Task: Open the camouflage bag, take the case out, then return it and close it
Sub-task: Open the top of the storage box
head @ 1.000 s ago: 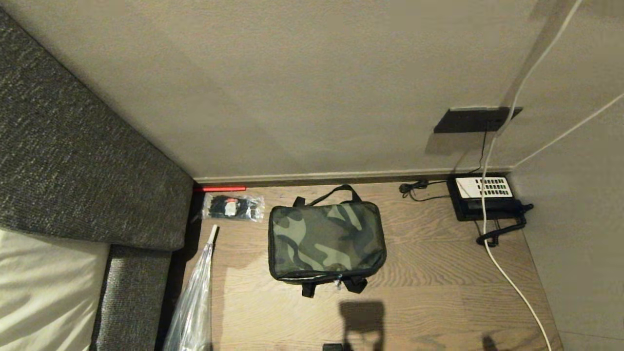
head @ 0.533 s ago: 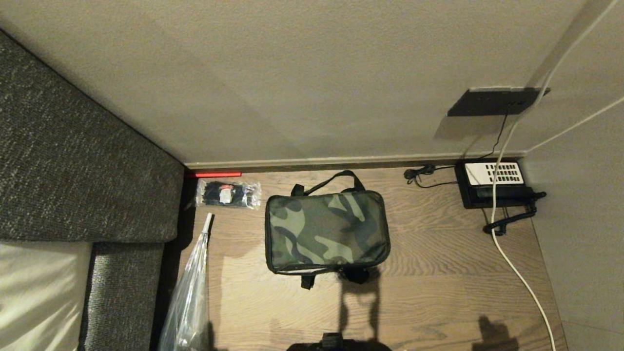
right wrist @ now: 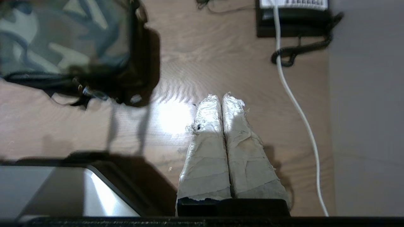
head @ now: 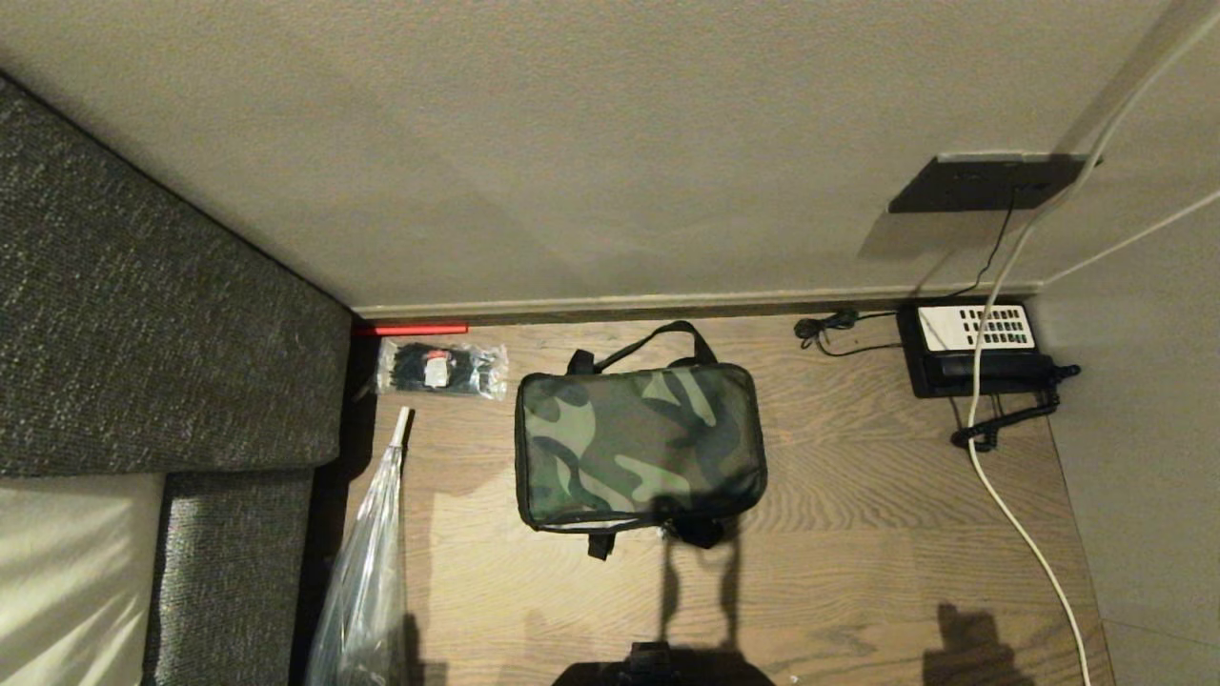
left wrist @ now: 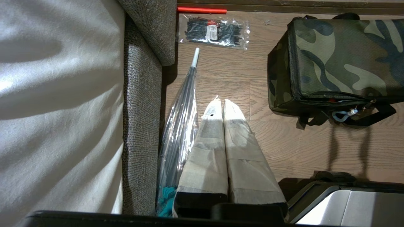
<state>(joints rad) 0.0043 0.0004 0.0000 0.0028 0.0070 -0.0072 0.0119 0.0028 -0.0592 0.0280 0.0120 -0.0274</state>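
Head view: whole scene is shifted vs a sec ago, so the camera was lowered, nothing on the floor was moved; camouflage bag (head: 639,448) is seen zipped, centre floor, task not begun. Left wrist view: left gripper (left wrist: 222,105) is pressed closed, empty, beside umbrella (left wrist: 180,116); packet (left wrist: 214,31) label unreadable. Right wrist view: right gripper (right wrist: 221,101) is closed, empty, near phone (right wrist: 292,17).

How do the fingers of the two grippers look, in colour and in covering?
Both look alike. The left gripper has two long tapered fingers wrapped in off-white tape, layered in bands, rising from a black base. The right gripper has the same wrapping, more frayed at the tips, and a small dark hole in one finger.
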